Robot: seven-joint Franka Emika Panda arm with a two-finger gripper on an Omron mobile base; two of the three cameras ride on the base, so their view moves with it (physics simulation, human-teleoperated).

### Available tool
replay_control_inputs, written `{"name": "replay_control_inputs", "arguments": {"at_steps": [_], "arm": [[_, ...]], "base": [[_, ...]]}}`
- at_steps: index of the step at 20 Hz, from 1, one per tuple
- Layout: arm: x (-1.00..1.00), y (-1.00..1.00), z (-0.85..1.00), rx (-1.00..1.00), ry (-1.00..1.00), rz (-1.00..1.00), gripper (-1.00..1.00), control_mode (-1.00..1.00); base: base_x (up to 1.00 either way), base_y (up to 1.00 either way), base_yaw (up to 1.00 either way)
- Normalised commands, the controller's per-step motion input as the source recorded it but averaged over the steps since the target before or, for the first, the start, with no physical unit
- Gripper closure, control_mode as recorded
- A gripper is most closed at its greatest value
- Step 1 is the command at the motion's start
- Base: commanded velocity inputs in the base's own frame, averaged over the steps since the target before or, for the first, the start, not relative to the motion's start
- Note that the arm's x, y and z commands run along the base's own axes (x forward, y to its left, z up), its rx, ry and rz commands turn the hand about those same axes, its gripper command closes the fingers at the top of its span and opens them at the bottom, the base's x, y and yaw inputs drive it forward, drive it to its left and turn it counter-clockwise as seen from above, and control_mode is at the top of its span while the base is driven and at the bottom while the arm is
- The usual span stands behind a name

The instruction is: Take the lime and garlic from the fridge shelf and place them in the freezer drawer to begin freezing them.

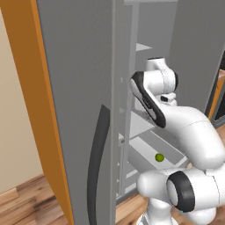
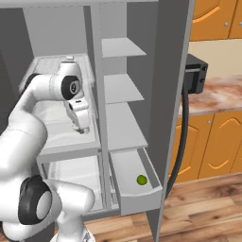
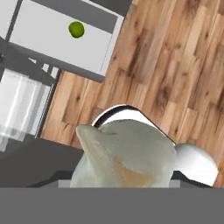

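Observation:
The garlic [image 3: 124,153], a pale lumpy bulb, sits large and close at the bottom of the hand view, and my gripper [image 2: 81,126] is shut on it. The gripper hangs in front of the fridge's left compartment, below the ribbed fridge shelf [image 2: 49,64] and above a plainer panel. The lime [image 2: 141,179] [image 1: 159,157] [image 3: 76,29] lies on the floor of the pulled-out freezer drawer [image 2: 137,197] [image 3: 52,48], low and to the right of the gripper. The garlic hides the fingertips.
An open grey fridge door with a dark curved handle [image 1: 99,162] stands at the left. The other door [image 2: 172,94] rises right of the drawer. White shelves [image 2: 123,47] line the middle column. Wooden floor [image 3: 175,65] lies below; orange cabinets [image 2: 212,137] stand at the right.

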Motion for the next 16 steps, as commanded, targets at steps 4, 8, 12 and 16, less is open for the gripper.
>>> {"name": "replay_control_inputs", "arguments": {"at_steps": [4,8,12,16], "arm": [[0.26,-1.0,-0.53,0.04,0.17,-0.23,1.0,-1.0],[0.31,-0.85,-0.73,0.0,0.16,-0.18,1.0,-1.0],[0.19,-0.64,-0.98,0.0,0.06,-0.16,1.0,-1.0],[0.41,-0.31,-0.79,-0.07,0.0,-0.06,1.0,-1.0]], "base": [[0.0,0.0,0.0],[0.0,0.0,0.0],[0.0,0.0,0.0],[0.0,0.0,0.0]]}}
